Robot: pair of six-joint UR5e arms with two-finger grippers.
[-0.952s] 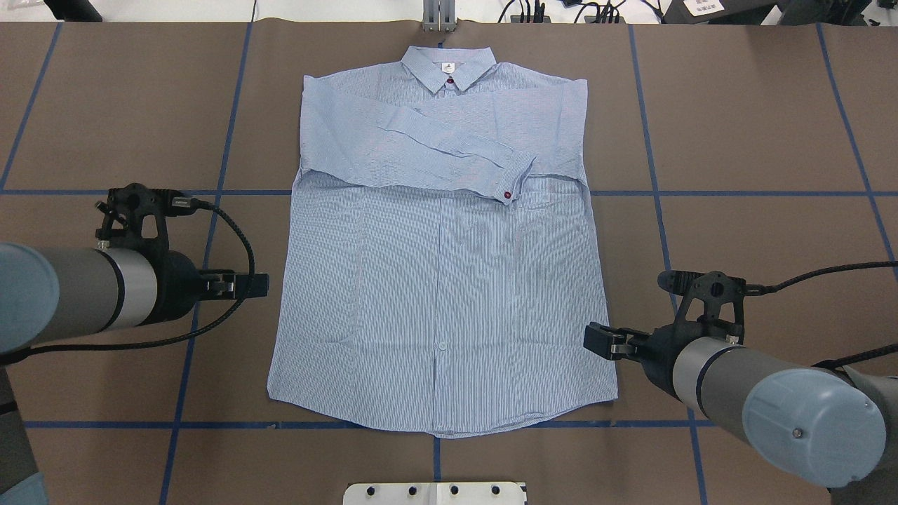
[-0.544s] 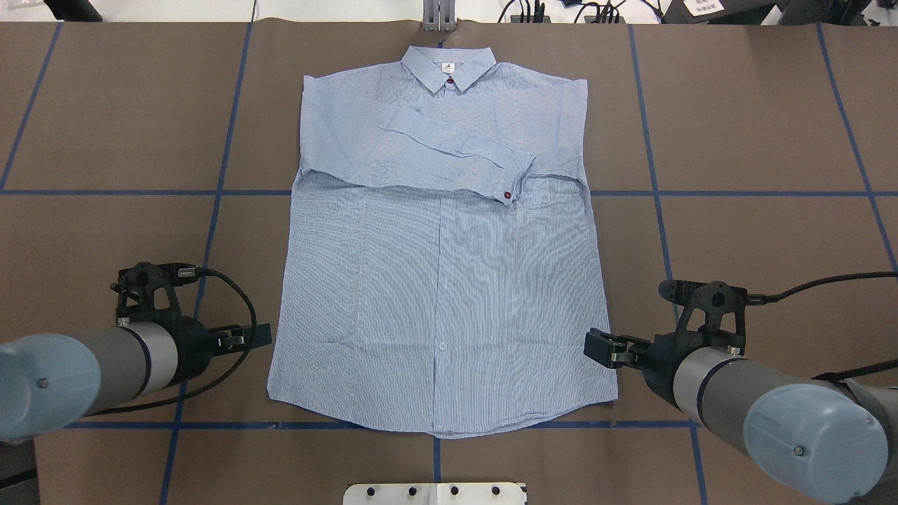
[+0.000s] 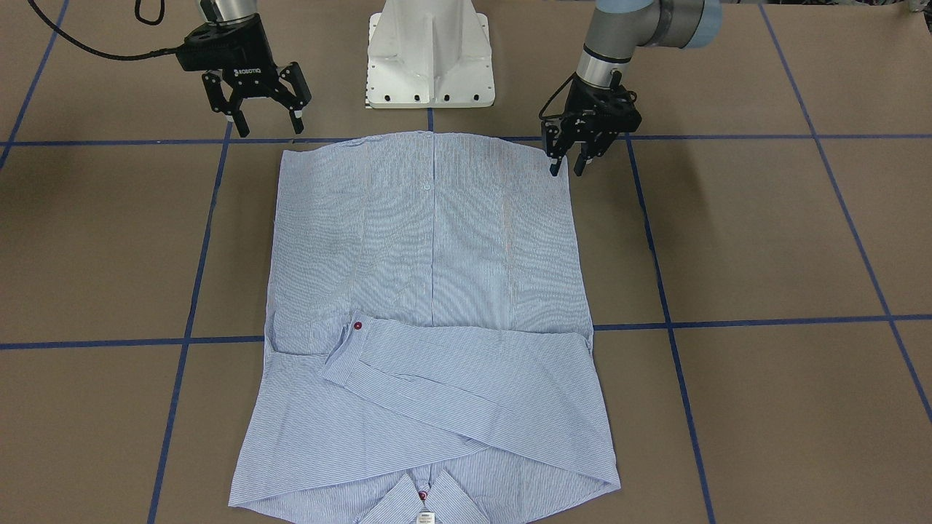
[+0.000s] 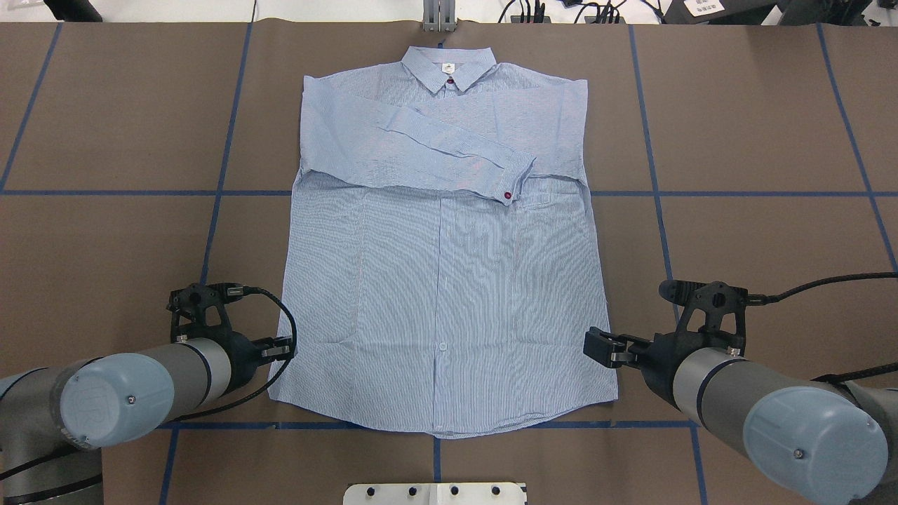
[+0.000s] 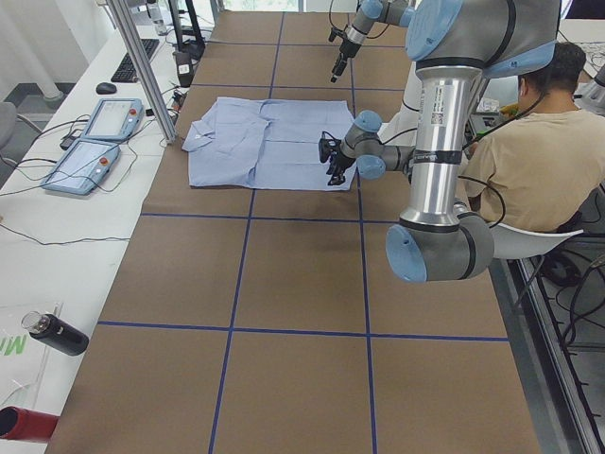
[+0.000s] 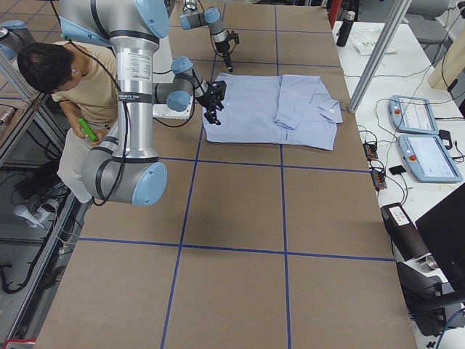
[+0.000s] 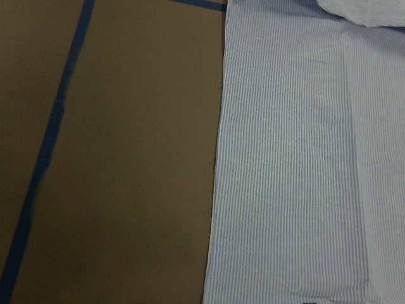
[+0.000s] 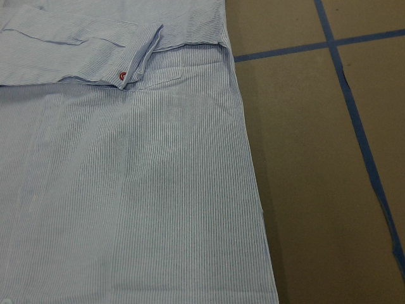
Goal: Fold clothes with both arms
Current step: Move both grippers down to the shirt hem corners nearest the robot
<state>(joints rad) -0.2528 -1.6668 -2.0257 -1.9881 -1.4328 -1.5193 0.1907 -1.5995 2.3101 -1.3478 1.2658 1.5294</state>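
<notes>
Down on the table (image 4: pixel 758 126), the shirt (image 4: pixel 442 280), flat at mid-frame, collar (image 4: pixel 449 66) toward the top edge, hem toward the bottom. Across the upper part, a folded sleeve, cuff (image 4: pixel 515 179) just right of centre. At the lower-left hem corner, the left gripper (image 4: pixel 280 347), right at the cloth's edge. Near the lower-right corner, the right gripper (image 4: pixel 596 345). Bottom centre, the pedestal base (image 4: pixel 435 493).

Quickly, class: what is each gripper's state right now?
Left black two-finger gripper: open, holding nothing.
Right black two-finger gripper: open, holding nothing.
</notes>
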